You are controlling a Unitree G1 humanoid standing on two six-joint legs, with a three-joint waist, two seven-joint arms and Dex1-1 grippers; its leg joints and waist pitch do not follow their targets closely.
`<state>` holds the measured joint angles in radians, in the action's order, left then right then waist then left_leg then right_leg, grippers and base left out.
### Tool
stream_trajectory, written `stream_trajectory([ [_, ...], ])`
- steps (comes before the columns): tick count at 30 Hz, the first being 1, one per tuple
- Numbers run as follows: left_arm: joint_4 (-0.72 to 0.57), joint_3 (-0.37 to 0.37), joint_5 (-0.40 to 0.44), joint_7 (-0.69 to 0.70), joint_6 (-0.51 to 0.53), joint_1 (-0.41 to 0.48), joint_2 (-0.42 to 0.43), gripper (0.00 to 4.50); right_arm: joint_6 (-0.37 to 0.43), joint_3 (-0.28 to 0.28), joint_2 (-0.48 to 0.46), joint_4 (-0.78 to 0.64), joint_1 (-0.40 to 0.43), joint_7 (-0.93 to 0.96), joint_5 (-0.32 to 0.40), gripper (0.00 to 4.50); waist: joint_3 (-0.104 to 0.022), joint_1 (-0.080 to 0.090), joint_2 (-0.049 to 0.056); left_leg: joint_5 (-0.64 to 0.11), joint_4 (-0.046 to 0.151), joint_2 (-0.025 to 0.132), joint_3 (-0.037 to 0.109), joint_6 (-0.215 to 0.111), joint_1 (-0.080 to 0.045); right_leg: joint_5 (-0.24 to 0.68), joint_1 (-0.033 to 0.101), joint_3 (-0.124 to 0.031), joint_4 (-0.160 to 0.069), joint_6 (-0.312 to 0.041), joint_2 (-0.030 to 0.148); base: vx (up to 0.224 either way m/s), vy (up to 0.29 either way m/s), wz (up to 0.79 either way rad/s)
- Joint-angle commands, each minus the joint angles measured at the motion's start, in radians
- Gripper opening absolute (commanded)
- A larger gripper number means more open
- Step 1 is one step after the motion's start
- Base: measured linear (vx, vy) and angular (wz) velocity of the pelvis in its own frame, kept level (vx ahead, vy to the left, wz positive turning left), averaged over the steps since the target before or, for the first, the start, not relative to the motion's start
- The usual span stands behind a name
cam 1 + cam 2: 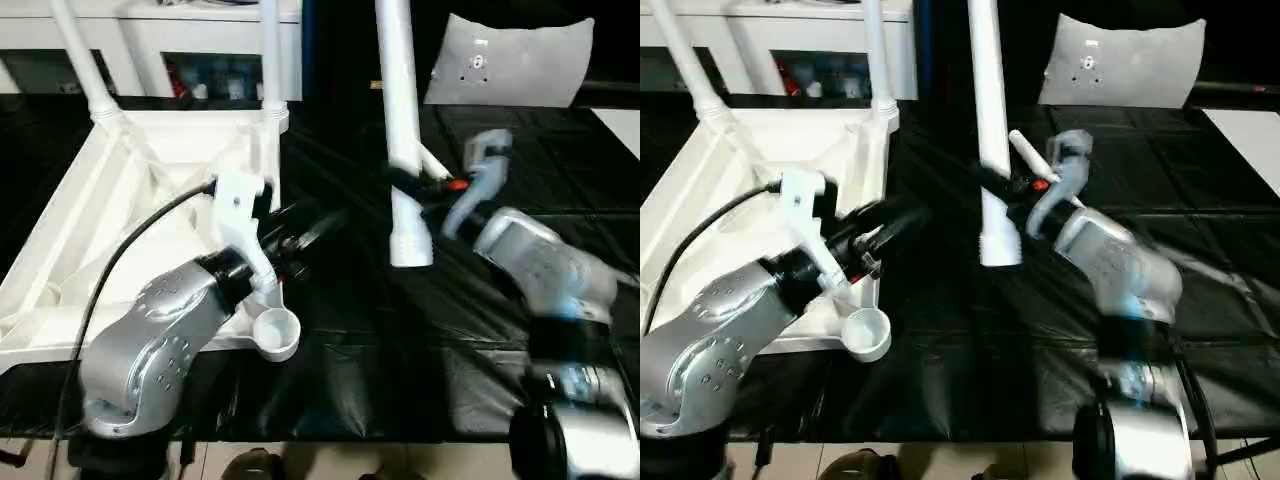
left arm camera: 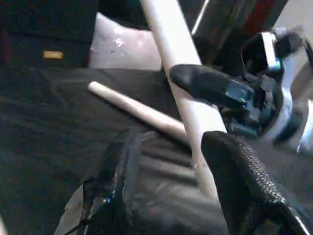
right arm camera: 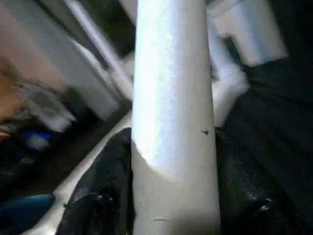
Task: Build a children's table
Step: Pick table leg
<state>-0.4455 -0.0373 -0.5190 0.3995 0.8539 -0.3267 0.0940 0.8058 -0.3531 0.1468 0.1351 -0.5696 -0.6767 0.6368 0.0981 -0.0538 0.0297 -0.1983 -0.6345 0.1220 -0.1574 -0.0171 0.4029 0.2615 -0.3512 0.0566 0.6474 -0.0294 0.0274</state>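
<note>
Lying upside down on the black-covered worktop (image 1: pixel 380 350), the white table top (image 1: pixel 90 230) is being shown with its ribbed underside facing up, toward the robot's left. Two legs are already being carried by it: one leg (image 1: pixel 82 55) rising from the far left corner and a second fitted leg (image 1: pixel 269 50) rising from the far right corner. The near right corner socket (image 1: pixel 277 333) is being left empty, and the near left corner is being cut off by the left edge of the view, so its state cannot be told. A third leg (image 1: pixel 405 130) is being held upright by the right claw (image 1: pixel 1012 192), whose black fingers are being pressed against both sides of the tube, its wide end hanging just above the cloth, apart from the table top. A fourth leg (image 2: pixel 137 108) is lying flat on the worktop just behind it. The left claw (image 1: pixel 300 235) is standing parted and empty, between the table top and the held leg. Counted: one table top, four legs, two fitted. By judgement the build is about half done, with two legs waiting to be seated.
</note>
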Motion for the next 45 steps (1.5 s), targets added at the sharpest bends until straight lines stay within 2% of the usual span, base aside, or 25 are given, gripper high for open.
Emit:
stream_trajectory([
  [1, 0.022, -0.044, -0.087, -0.006, 0.030, -0.054, -0.043, 2.88, 0.035, -0.010, -0.010, -0.093, 0.037, -0.056, 0.099, 1.84, -0.068, -0.003, 0.002, -0.111, 0.081, 0.122, 0.048, -0.045, -0.028, -0.019, 0.031, -0.070, -0.077, -0.267, 0.144, 0.000, 0.000, 0.00],
  [3, 0.054, -0.104, -0.191, -0.030, 0.055, -0.120, -0.112, 2.88, 0.052, -0.001, -0.015, -0.157, 0.085, -0.080, 0.157, 1.84, -0.064, -0.008, 0.000, -0.129, 0.083, 0.125, 0.053, -0.029, -0.029, 0.008, 0.027, -0.069, -0.079, -0.276, 0.148, 0.000, 0.000, 0.00],
  [4, 0.064, -0.125, -0.231, -0.041, 0.062, -0.143, -0.136, 2.88, 0.055, 0.003, -0.018, -0.177, 0.099, -0.084, 0.170, 1.84, -0.064, -0.007, -0.002, -0.128, 0.085, 0.124, 0.053, -0.029, -0.025, 0.017, 0.030, -0.068, -0.080, -0.274, 0.148, 0.000, 0.000, 0.00],
  [7, 0.095, -0.155, -0.309, -0.069, 0.080, -0.194, -0.171, 2.88, 0.092, 0.003, -0.023, -0.229, 0.124, -0.099, 0.217, 1.84, -0.057, -0.008, -0.006, -0.152, 0.087, 0.120, 0.051, -0.014, -0.025, 0.086, 0.025, -0.071, -0.088, -0.255, 0.150, 0.000, 0.000, 0.00],
  [8, 0.103, -0.159, -0.322, -0.076, 0.083, -0.205, -0.177, 2.88, 0.099, 0.005, -0.023, -0.240, 0.130, -0.106, 0.230, 1.84, -0.057, -0.008, -0.005, -0.151, 0.087, 0.118, 0.052, -0.014, -0.024, 0.108, 0.026, -0.072, -0.091, -0.244, 0.151, 0.000, 0.000, 0.00],
  [9, 0.110, -0.157, -0.325, -0.073, 0.082, -0.213, -0.180, 2.88, 0.100, 0.011, -0.022, -0.250, 0.136, -0.112, 0.234, 1.84, -0.056, -0.010, 0.013, -0.152, 0.086, 0.117, 0.055, -0.012, -0.023, 0.118, 0.024, -0.073, -0.092, -0.231, 0.152, 0.000, 0.000, 0.00],
  [11, 0.115, -0.157, -0.332, -0.073, 0.085, -0.218, -0.186, 2.88, 0.103, 0.016, -0.020, -0.261, 0.144, -0.114, 0.239, 1.84, -0.055, -0.005, 0.003, -0.160, 0.091, 0.119, 0.054, -0.009, -0.024, 0.124, 0.024, -0.074, -0.098, -0.217, 0.148, 0.000, 0.000, 0.00],
  [16, 0.115, -0.147, -0.340, -0.059, 0.119, -0.219, -0.192, 2.88, 0.096, 0.047, -0.007, -0.305, 0.177, -0.108, 0.235, 1.84, -0.058, -0.007, 0.007, -0.103, 0.091, 0.119, 0.054, -0.026, -0.022, 0.060, 0.026, -0.072, -0.096, -0.217, 0.149, 0.000, 0.000, 0.00],
  [19, 0.104, -0.119, -0.339, -0.069, 0.126, -0.209, -0.165, 2.88, 0.032, 0.126, 0.008, -0.357, 0.206, -0.091, 0.148, 1.84, -0.064, -0.006, 0.008, -0.056, 0.091, 0.123, 0.056, -0.040, -0.022, -0.015, 0.028, -0.069, -0.089, -0.211, 0.146, 0.000, 0.000, 0.00],
  [20, 0.096, -0.072, -0.281, -0.061, 0.095, -0.196, -0.128, 2.88, -0.021, 0.174, 0.011, -0.385, 0.222, -0.083, 0.087, 1.84, -0.069, -0.007, 0.004, -0.037, 0.089, 0.123, 0.055, -0.052, -0.023, -0.052, 0.030, -0.068, -0.086, -0.213, 0.147, 0.000, 0.000, 0.00],
  [22, 0.092, -0.046, -0.251, -0.055, 0.078, -0.189, -0.108, 2.88, -0.046, 0.195, 0.013, -0.398, 0.229, -0.080, 0.060, 1.84, -0.070, -0.005, 0.007, -0.006, 0.088, 0.123, 0.055, -0.067, -0.021, -0.103, 0.029, -0.066, -0.078, -0.200, 0.144, 0.000, 0.000, 0.00],
  [23, 0.086, 0.032, -0.128, -0.040, -0.007, -0.168, -0.049, 2.88, -0.082, 0.233, 0.013, -0.418, 0.245, -0.058, 0.011, 1.84, -0.072, -0.004, 0.001, 0.007, 0.086, 0.122, 0.056, -0.084, -0.020, -0.131, 0.030, -0.066, -0.079, -0.203, 0.146, 0.000, 0.000, 0.00],
  [24, 0.088, 0.052, -0.082, -0.041, -0.049, -0.152, -0.036, 2.88, -0.116, 0.253, 0.005, -0.417, 0.256, -0.040, -0.024, 1.84, -0.076, -0.008, 0.002, 0.036, 0.082, 0.125, 0.058, -0.104, -0.017, -0.157, 0.029, -0.065, -0.075, -0.188, 0.147, 0.000, 0.000, 0.00],
  [25, 0.088, 0.052, -0.082, -0.041, -0.049, -0.152, -0.036, 2.88, -0.116, 0.253, 0.005, -0.417, 0.256, -0.040, -0.024, 1.84, -0.075, -0.004, 0.003, 0.047, 0.081, 0.124, 0.055, -0.107, -0.016, -0.173, 0.028, -0.065, -0.071, -0.186, 0.147, 0.000, 0.000, 0.00],
  [26, 0.090, 0.063, -0.053, -0.042, -0.076, -0.140, -0.029, 2.88, -0.141, 0.267, -0.002, -0.417, 0.264, -0.029, -0.049, 1.84, -0.082, -0.005, 0.006, 0.067, 0.076, 0.123, 0.054, -0.114, -0.019, -0.210, 0.029, -0.063, -0.064, -0.198, 0.148, 0.000, 0.000, 0.00],
  [27, 0.090, 0.063, -0.053, -0.042, -0.076, -0.140, -0.029, 2.88, -0.141, 0.267, -0.002, -0.417, 0.264, -0.029, -0.049, 1.84, -0.082, -0.002, 0.007, 0.086, 0.076, 0.127, 0.055, -0.124, -0.018, -0.238, 0.023, -0.060, -0.059, -0.208, 0.141, 0.000, 0.000, 0.00],
  [28, 0.085, 0.089, -0.007, -0.034, -0.121, -0.116, -0.011, 2.88, -0.221, 0.291, -0.018, -0.400, 0.285, -0.017, -0.103, 1.84, -0.078, -0.002, 0.003, 0.083, 0.078, 0.129, 0.056, -0.129, -0.018, -0.236, 0.020, -0.059, -0.060, -0.214, 0.143, 0.000, 0.000, 0.00],
  [29, 0.076, 0.113, 0.030, -0.031, -0.164, -0.082, 0.002, 2.88, -0.340, 0.332, -0.035, -0.373, 0.316, -0.008, -0.179, 1.84, -0.075, -0.004, 0.006, 0.045, 0.079, 0.129, 0.053, -0.128, -0.015, -0.196, 0.016, -0.060, -0.065, -0.217, 0.147, 0.000, 0.000, 0.00],
  [30, 0.074, 0.116, 0.040, -0.037, -0.184, -0.063, -0.002, 2.53, -0.400, 0.360, -0.036, -0.356, 0.333, -0.009, -0.221, 1.84, -0.072, -0.004, 0.003, 0.007, 0.081, 0.129, 0.051, -0.111, -0.013, -0.165, 0.019, -0.061, -0.068, -0.222, 0.152, 0.000, 0.000, 0.00],
  [32, 0.074, 0.130, 0.058, -0.045, -0.221, -0.038, 0.001, 2.18, -0.477, 0.394, -0.038, -0.332, 0.354, -0.002, -0.274, 1.84, -0.068, 0.000, 0.004, -0.027, 0.086, 0.128, 0.050, -0.089, -0.014, -0.133, 0.021, -0.063, -0.072, -0.222, 0.150, 0.000, 0.000, 0.00],
  [33, 0.074, 0.130, 0.058, -0.045, -0.221, -0.038, 0.001, 2.18, -0.477, 0.394, -0.038, -0.332, 0.354, -0.002, -0.274, 1.84, -0.070, -0.001, 0.006, -0.033, 0.086, 0.129, 0.051, -0.085, -0.017, -0.124, 0.021, -0.062, -0.073, -0.223, 0.148, 0.000, 0.000, 0.00],
  [34, 0.073, 0.158, 0.082, -0.036, -0.268, -0.008, 0.014, 2.18, -0.558, 0.425, -0.035, -0.309, 0.369, 0.007, -0.327, 1.84, -0.067, -0.001, 0.010, -0.051, 0.090, 0.131, 0.053, -0.077, -0.019, -0.108, 0.019, -0.063, -0.072, -0.222, 0.144, 0.000, 0.000, 0.00],
  [35, 0.072, 0.172, 0.092, -0.031, -0.290, 0.011, 0.016, 2.18, -0.590, 0.439, -0.037, -0.300, 0.376, 0.013, -0.347, 1.84, -0.065, 0.001, 0.008, -0.074, 0.094, 0.132, 0.053, -0.068, -0.018, -0.094, 0.018, -0.064, -0.075, -0.218, 0.144, 0.000, 0.000, 0.00],
  [39, 0.070, 0.180, 0.086, -0.024, -0.302, 0.044, -0.002, 2.18, -0.632, 0.454, -0.048, -0.288, 0.384, 0.026, -0.370, 1.84, -0.065, 0.003, 0.011, -0.110, 0.097, 0.131, 0.053, -0.059, -0.020, -0.076, 0.019, -0.065, -0.076, -0.223, 0.145, 0.000, 0.000, 0.00],
  [45, 0.081, 0.165, 0.049, -0.033, -0.328, 0.060, -0.060, 2.18, -0.733, 0.460, -0.067, -0.225, 0.384, 0.026, -0.394, 1.84, -0.061, 0.005, 0.006, -0.161, 0.100, 0.130, 0.050, -0.041, -0.017, -0.016, 0.018, -0.069, -0.084, -0.226, 0.149, 0.000, 0.000, 0.00],
])
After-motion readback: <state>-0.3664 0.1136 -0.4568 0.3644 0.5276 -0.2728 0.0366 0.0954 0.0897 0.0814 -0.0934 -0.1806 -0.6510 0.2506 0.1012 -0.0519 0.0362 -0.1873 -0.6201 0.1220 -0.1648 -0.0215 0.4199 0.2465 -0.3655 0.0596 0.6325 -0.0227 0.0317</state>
